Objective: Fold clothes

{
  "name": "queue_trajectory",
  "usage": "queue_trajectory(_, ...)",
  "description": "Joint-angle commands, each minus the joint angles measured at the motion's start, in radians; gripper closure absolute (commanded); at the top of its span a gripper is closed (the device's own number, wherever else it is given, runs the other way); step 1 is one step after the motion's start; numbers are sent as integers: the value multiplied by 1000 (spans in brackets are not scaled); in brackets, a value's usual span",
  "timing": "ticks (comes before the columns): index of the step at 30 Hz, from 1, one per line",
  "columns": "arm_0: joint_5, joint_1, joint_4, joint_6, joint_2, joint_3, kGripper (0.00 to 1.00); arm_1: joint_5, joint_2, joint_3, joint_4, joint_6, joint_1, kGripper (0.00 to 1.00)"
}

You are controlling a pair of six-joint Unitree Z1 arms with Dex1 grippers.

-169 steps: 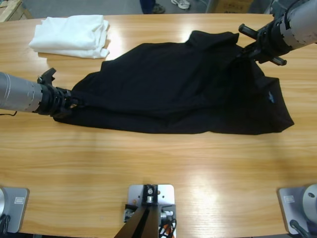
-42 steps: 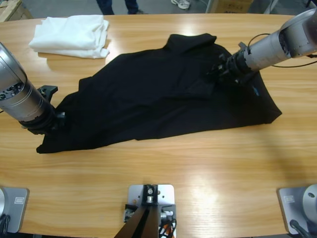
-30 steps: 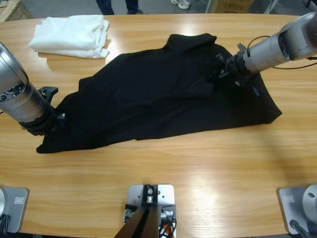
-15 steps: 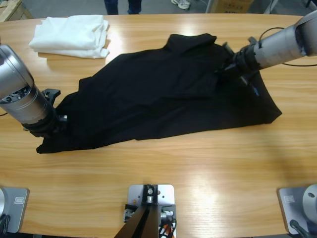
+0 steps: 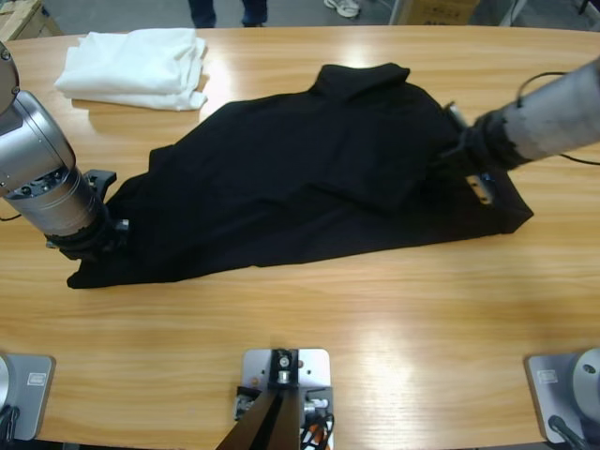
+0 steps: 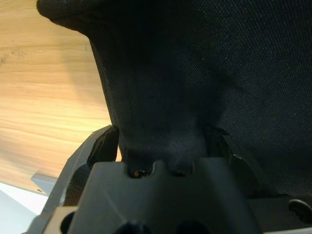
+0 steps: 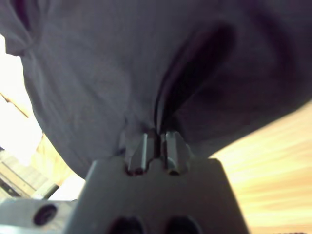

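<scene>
Two grippers, left gripper and right gripper, are at opposite edges of the black polo shirt mid-frame on the wooden table

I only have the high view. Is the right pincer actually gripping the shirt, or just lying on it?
Observer: Gripping. The right wrist view shows the right pincer shut on a raised fold of the shirt.
Operator: And the left one?
Observer: The left wrist view shows cloth between the spread tips of the left pincer, so it is not gripping.
Operator: Anything beside it?
Observer: Bare table along the shirt's edge.
</scene>
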Motion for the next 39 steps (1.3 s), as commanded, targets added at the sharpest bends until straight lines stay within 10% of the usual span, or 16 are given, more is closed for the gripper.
queue_trajectory(1,15,-37,4,-19,63,13,315,-36,-71,15,95,78,26,1000)
queue_trajectory(16,16,-50,5,-19,68,14,313,-37,-18,16,198,209,166,1000)
queue_trajectory(19,16,-50,5,-19,69,13,315,-37,-7,23,222,210,168,712)
queue_trajectory(22,16,-50,5,-19,64,14,312,-51,4,23,222,118,170,42)
queue_trajectory(24,18,-50,5,-21,52,16,312,-71,-11,16,248,73,189,0)
queue_trajectory(29,44,-50,8,-24,-8,10,314,-165,-98,-56,364,-43,219,41)
queue_trajectory(32,61,-50,8,-39,-75,-3,317,-234,-98,-59,326,-325,218,860)
queue_trajectory(33,67,-50,8,-42,-92,-7,317,-262,-102,-58,317,-390,218,1000)
queue_trajectory(39,43,-39,5,-90,-98,-8,317,-229,-29,-13,215,-535,129,1000)
